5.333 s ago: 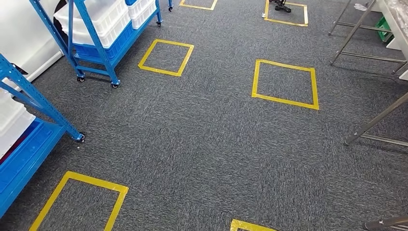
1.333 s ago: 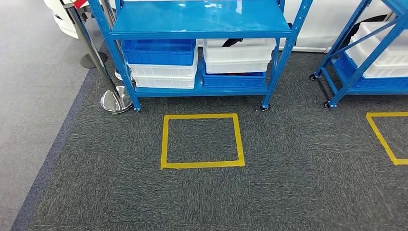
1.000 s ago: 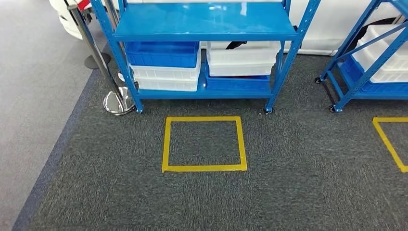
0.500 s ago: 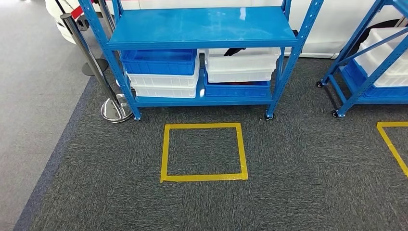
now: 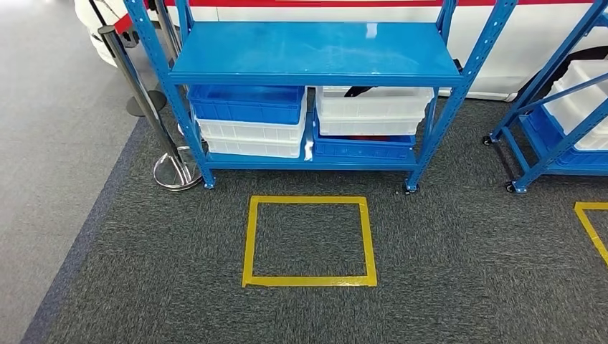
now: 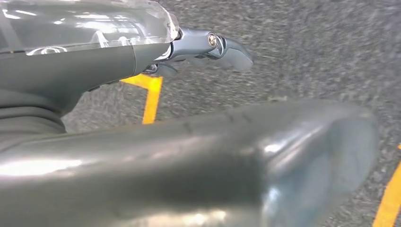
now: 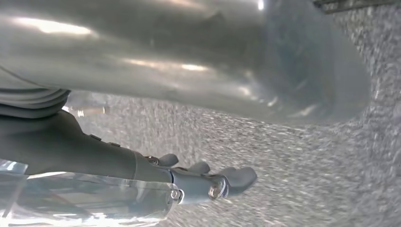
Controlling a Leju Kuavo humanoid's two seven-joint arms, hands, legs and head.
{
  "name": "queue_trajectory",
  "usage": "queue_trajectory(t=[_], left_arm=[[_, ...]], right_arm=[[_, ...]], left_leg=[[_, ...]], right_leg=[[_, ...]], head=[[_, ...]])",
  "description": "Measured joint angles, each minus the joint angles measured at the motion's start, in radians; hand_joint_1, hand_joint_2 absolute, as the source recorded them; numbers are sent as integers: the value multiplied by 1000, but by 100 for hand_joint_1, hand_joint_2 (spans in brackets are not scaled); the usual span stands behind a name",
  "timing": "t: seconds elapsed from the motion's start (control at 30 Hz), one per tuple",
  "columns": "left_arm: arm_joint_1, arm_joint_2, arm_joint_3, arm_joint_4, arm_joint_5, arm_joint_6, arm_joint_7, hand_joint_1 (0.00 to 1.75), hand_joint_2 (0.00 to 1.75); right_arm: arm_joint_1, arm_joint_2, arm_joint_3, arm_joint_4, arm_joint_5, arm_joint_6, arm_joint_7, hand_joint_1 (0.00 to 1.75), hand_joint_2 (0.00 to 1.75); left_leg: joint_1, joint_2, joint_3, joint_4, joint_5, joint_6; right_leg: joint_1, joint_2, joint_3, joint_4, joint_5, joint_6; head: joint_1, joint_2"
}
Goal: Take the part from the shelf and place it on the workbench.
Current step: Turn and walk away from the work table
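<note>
The robot faces a blue shelf point(image 5: 315, 54) on castors, its middle board bare. On the board below sit a blue bin point(image 5: 247, 104) stacked on white bins point(image 5: 251, 137), and beside them a white bin point(image 5: 373, 107) over another blue one point(image 5: 362, 147); something dark pokes out of that white bin, but I cannot tell whether it is the part. Both hands hang over grey carpet point(image 5: 444, 272), the left hand point(image 6: 208, 47) and the right hand point(image 7: 208, 182) each holding nothing, fingers loosely extended. A yellow taped square point(image 5: 308, 240) lies before the shelf, a chrome stanchion point(image 5: 154, 115) to one side.
</note>
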Motion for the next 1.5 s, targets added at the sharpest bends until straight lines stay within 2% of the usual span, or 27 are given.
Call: queue_trajectory(t=[0.13,0.2,0.27,0.33,0.37,0.4,0.47,0.5,0.57,0.63,0.7,0.73,0.8,0.87,0.9,0.97,1.0,1.03,1.1,1.13,1.2,1.23,1.33,1.37,1.4,1.43,1.5], left_arm=[[-3,0,0,0,0,-1,0,0,0],[-7,0,0,0,-2,-4,2,0,0],[-7,0,0,0,-3,-8,4,0,0],[-2,0,0,0,-2,-9,7,0,0],[0,0,0,0,-3,-9,8,0,0],[2,0,0,0,-3,-10,8,0,0],[10,1,0,0,-3,-11,10,0,0],[14,2,0,0,-3,-11,11,0,0],[16,3,0,-1,-3,-12,12,0,0],[10,3,0,-1,-3,-12,12,0,0],[4,4,0,-3,-3,-12,12,0,0],[3,4,0,-3,-3,-12,12,0,0],[3,4,0,-3,-4,-12,12,0,0],[5,4,0,-3,-4,-12,12,0,0],[6,3,0,-3,-4,-12,12,0,0],[10,1,0,-3,-4,-12,13,0,0],[12,0,0,-4,-4,-12,13,0,0],[12,-1,0,-4,-4,-12,13,0,0],[5,0,0,-5,-4,-12,14,0,0],[1,0,0,-6,-4,-11,15,0,0],[-6,1,0,-8,-5,-11,15,0,0],[-6,2,0,-8,-5,-12,15,0,0],[-1,2,0,-8,-7,-12,16,0,0],[0,2,0,-8,-8,-11,16,0,0],[2,2,0,-8,-9,-10,17,0,0],[4,2,0,-8,-11,-10,18,0,0],[10,2,0,-8,-13,-7,20,0,0]], right_arm=[[2,2,-3,0,0,1,0,0,0],[2,4,-5,0,0,2,0,0,0],[0,4,-7,0,0,4,0,0,87],[0,4,-9,0,-1,10,0,0,87],[1,4,-10,0,-5,15,0,0,44],[1,4,-13,0,-12,23,-1,0,0],[0,6,-25,0,-35,43,-6,0,0],[-4,7,-31,0,-44,51,-10,0,0],[-13,9,-41,0,-51,55,-16,0,0],[-18,10,-44,-1,-46,53,-18,0,0],[-19,10,-45,-2,-38,50,-18,0,0],[-19,11,-45,-2,-35,49,-18,0,0],[-17,12,-45,-2,-32,49,-18,0,0],[-13,12,-47,-2,-33,50,-18,0,0],[-12,12,-49,-2,-37,52,-18,0,0],[-10,12,-60,-2,-51,58,-19,0,0],[-11,12,-64,-2,-56,61,-20,0,44],[-13,12,-68,-2,-58,62,-21,0,44],[-17,15,-70,-2,-55,64,-25,0,44],[-17,17,-70,-2,-56,67,-27,0,0],[-19,20,-78,-3,-69,77,-33,0,0],[-20,20,-84,-3,-78,82,-37,0,0],[-21,20,-95,-3,-75,81,-43,0,0],[-19,21,-95,-3,-68,76,-43,0,0],[-18,21,-95,-3,-61,72,-41,0,0],[-14,22,-95,-3,-57,70,-41,0,0],[-13,24,-96,-3,-54,67,-40,0,0]], left_leg=[[-1,2,9,45,5,-23],[4,6,-48,151,-13,-32],[8,7,-138,263,-66,-42],[10,7,-195,285,-105,-46],[11,7,-206,256,-93,-45],[11,5,-209,204,-50,-42],[8,-11,-210,110,74,-32],[5,-18,-207,83,116,-25],[-3,-15,-191,63,118,-6],[-2,-9,-155,37,105,12],[2,-7,-110,12,91,23],[2,-5,-89,4,80,25],[1,-5,-47,-6,53,26],[1,-4,-1,-10,20,25],[0,-1,22,-12,2,25],[-5,11,68,-14,-39,22],[-9,17,87,-18,-60,18],[-12,24,110,-22,-75,13],[-18,32,126,-3,-66,0],[-19,32,114,40,-41,-6],[-15,27,33,177,-8,-16],[-9,23,-13,238,-22,-21],[4,22,-123,286,-173,-38],[8,22,-148,265,-207,-41],[10,23,-168,230,-202,-42],[12,22,-187,185,-142,-38],[9,19,-213,104,47,-27]], right_leg=[[-4,3,42,-26,-18,-26],[-6,2,72,-29,-38,-34],[-6,2,100,-30,-63,-37],[-6,5,135,-30,-92,-36],[-6,6,155,-30,-107,-34],[-6,9,175,-30,-123,-30],[-7,17,207,-29,-153,-20],[-10,24,218,-33,-165,-13],[-13,33,229,-28,-164,4],[-15,30,206,36,-131,17],[-14,19,132,148,-115,22],[-13,14,84,201,-133,22],[-12,11,-2,256,-207,25],[-9,8,-48,227,-254,22],[-5,3,-59,186,-234,16],[13,-29,-70,76,-77,-8],[19,-41,-71,41,-4,-17],[23,-46,-68,21,45,-24],[19,-29,-47,18,35,-29],[15,-21,-29,9,26,-33],[7,-9,14,-11,6,-40],[6,-3,36,-20,-8,-42],[1,16,102,-32,-53,-40],[0,21,126,-32,-70,-37],[-1,24,149,-32,-88,-34],[-2,26,168,-32,-106,-30],[-1,30,195,-25,-136,-19]], head=[[-2,0],[-4,0],[-5,0],[-5,0],[-6,0],[-5,0],[-4,0],[-4,0],[-5,0],[-4,0],[-1,0],[0,0],[2,0],[2,0],[3,0],[5,0],[5,0],[5,0],[6,0],[6,0],[2,0],[0,0],[-2,0],[-1,0],[-2,0],[-1,0],[0,0]])
